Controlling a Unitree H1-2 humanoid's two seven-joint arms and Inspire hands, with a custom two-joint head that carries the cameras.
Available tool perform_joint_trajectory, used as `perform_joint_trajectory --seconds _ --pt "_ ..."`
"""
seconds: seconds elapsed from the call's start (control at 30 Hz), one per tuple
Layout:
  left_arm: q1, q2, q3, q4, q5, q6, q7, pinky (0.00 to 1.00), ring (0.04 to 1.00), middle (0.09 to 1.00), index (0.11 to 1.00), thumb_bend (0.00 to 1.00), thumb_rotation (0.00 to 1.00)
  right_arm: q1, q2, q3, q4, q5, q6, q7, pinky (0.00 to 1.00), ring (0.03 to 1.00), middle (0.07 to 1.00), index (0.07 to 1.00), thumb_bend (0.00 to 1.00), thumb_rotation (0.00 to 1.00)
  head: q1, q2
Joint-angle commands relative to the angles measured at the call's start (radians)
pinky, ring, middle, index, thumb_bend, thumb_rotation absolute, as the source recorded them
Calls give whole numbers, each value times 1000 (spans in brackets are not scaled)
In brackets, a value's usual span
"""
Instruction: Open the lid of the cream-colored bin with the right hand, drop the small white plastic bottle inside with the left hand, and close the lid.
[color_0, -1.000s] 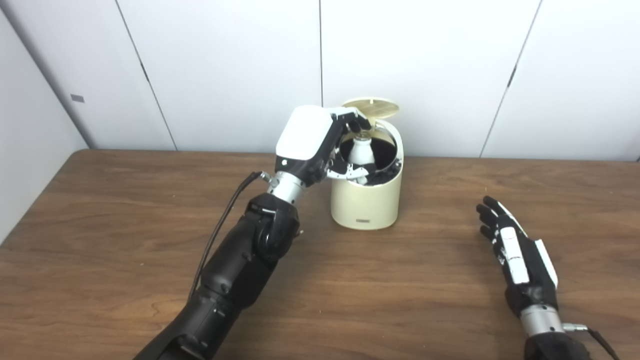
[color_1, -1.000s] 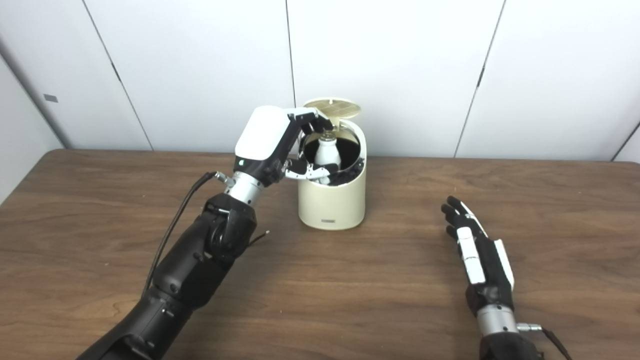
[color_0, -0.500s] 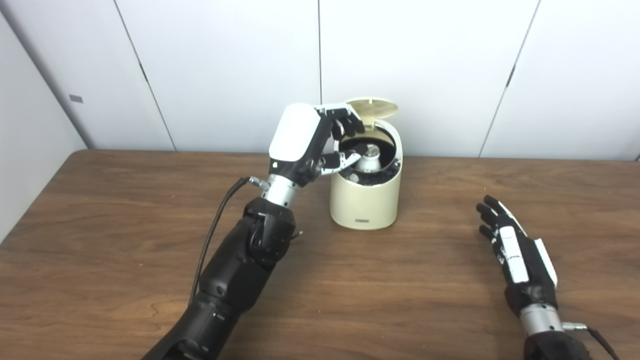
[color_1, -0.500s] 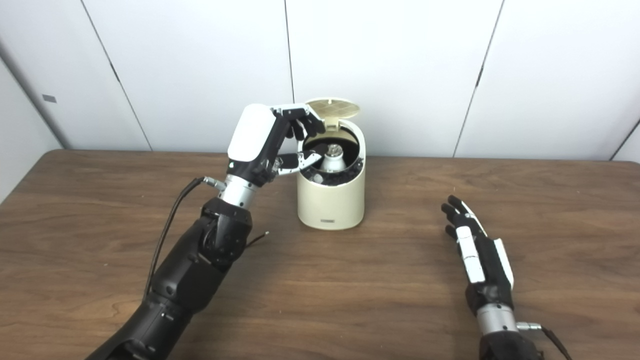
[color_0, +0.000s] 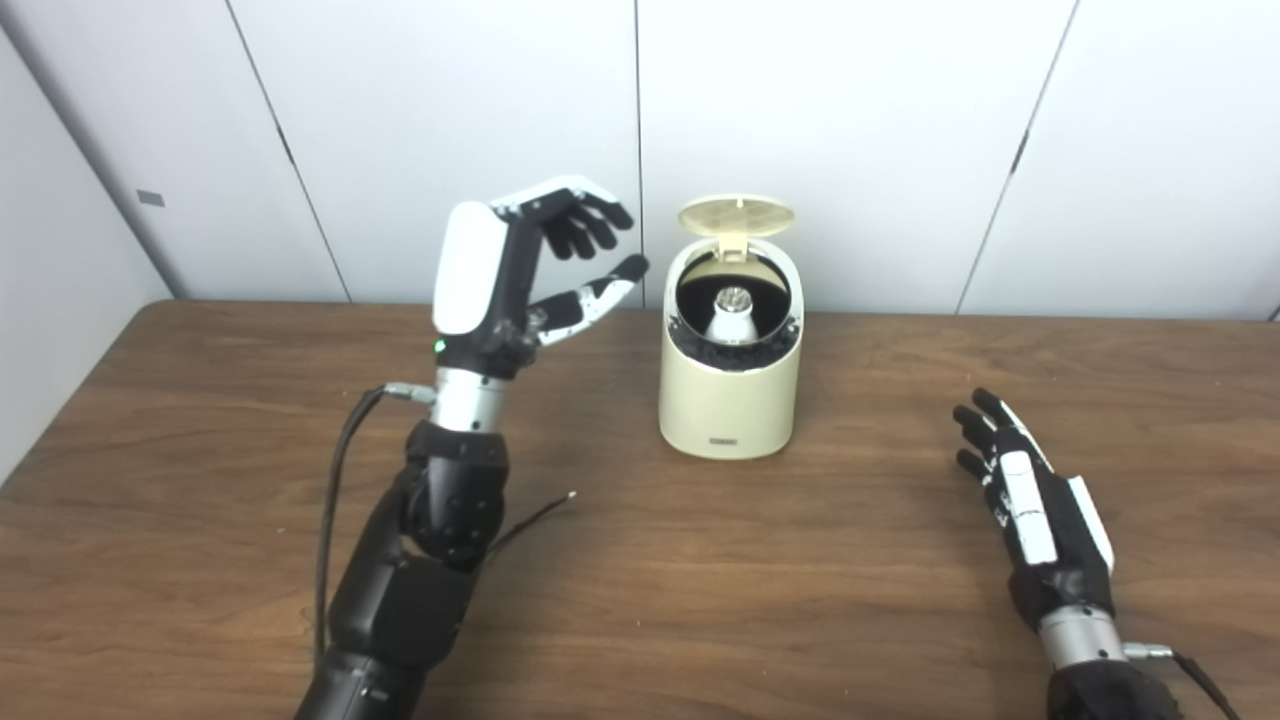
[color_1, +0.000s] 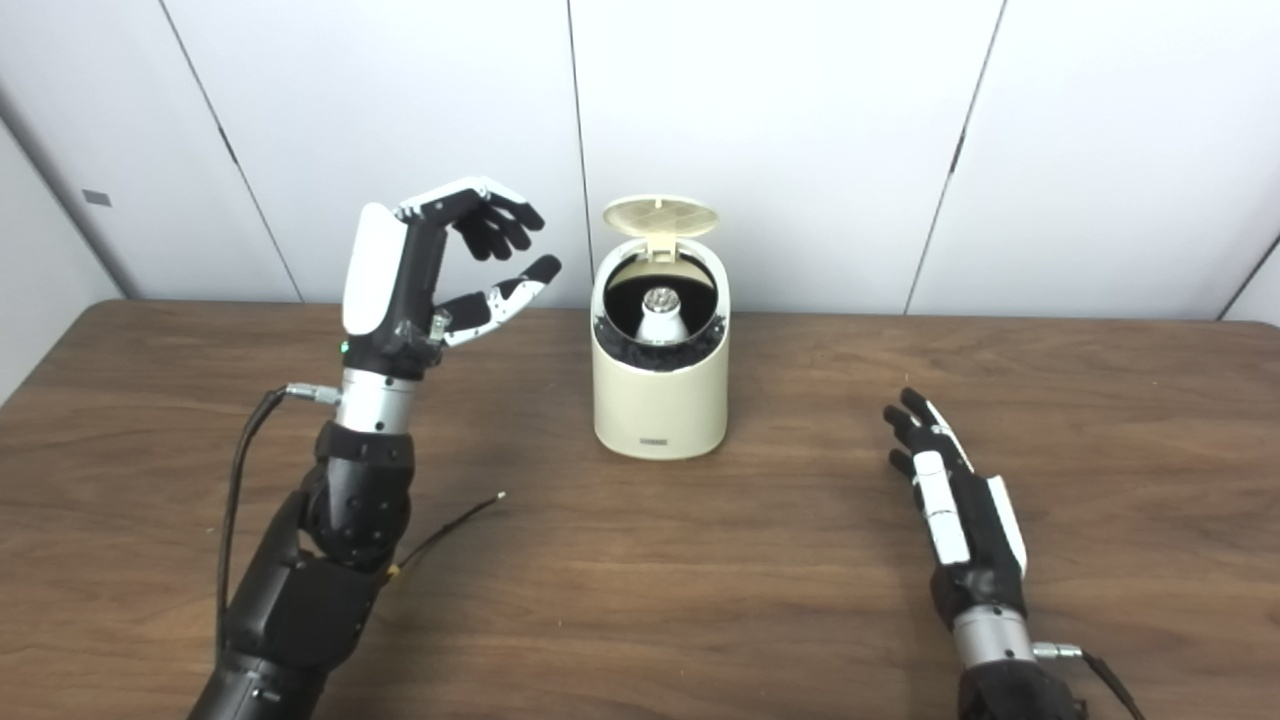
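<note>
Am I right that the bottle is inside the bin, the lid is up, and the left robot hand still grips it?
Not quite. Both eye views show the left robot hand open and empty, beside the bin. The bottle is inside, lid up.

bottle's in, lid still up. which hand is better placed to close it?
Left, probably. The left hand is open, raised beside the cream bin near the height of the upright lid. The right hand hovers lower, above the table, farther off, though the task assigns it the lid.
</note>
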Motion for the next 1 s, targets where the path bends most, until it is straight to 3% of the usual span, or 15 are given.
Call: perform_joint_trajectory --seconds 0.0,0.17,0.3,0.4,0.5,0.6,0.7,0.97 --pt "-6 9 32 -70 -64 32 -33 323 387 455 495 526 0 -22 -13 -3 0 3 -4 12 928 936 889 917 533 911 1 0" --pt "93 -62 137 -203 -212 273 -83 403 460 488 485 526 0 -29 -14 -9 7 11 -3 13 927 936 885 907 544 910 3 2" --pt "125 -80 159 -230 -248 386 -119 410 488 481 500 521 0 -33 -13 -10 7 17 -1 16 924 935 882 899 543 894 3 2" --pt "163 -78 158 -253 -294 457 -166 437 505 577 496 511 73 -32 -17 -6 -6 23 7 23 928 939 889 897 546 903 -5 5" --pt "210 -74 142 -281 -351 516 -232 558 627 692 733 629 389 -28 -20 -2 -24 26 24 27 940 949 897 899 536 904 -5 10" --pt "254 -69 115 -285 -369 514 -272 715 770 825 856 607 620 -25 -23 2 -38 21 33 30 938 948 900 897 539 912 -9 13" --pt "283 -78 101 -272 -365 488 -269 850 840 870 894 579 784 -27 -27 1 -52 29 40 37 938 953 913 905 550 912 -14 12" --pt "313 -98 87 -230 -340 450 -242 919 936 943 938 650 991 -40 -50 -2 -91 36 48 67 997 999 980 968 577 953 -37 17"
